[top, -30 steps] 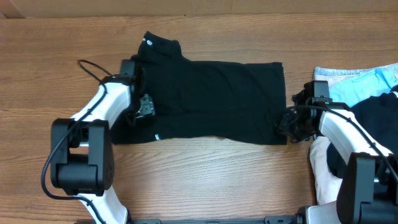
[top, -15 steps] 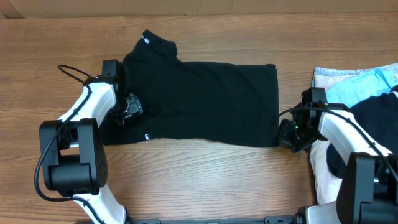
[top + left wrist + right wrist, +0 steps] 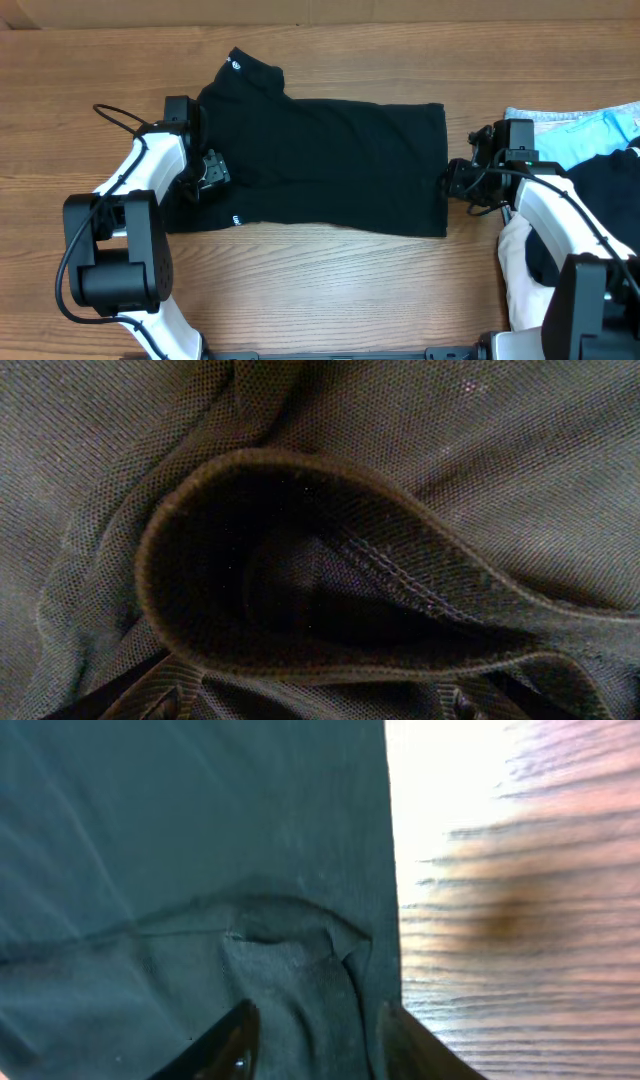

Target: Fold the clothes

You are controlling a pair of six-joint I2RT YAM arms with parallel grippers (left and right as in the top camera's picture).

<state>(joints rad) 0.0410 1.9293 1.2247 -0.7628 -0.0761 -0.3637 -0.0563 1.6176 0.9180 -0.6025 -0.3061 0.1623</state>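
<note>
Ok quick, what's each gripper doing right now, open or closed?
Left gripper: open; black T-shirt fabric partly covers the fingers in its wrist view, but they are wide apart.
Right gripper: open, fingers apart over the shirt's edge.

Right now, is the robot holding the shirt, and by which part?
The right end effector straddles the black T-shirt at its hem edge with jaws apart, so it is not pinching. The left end effector sits at the sleeve; it is open, not gripping.

the black t-shirt now lies further left than a second ago, and the left gripper at its sleeve has gone left with it. the right gripper has climbed from the shirt's lower right corner to the middle of its right edge.
</note>
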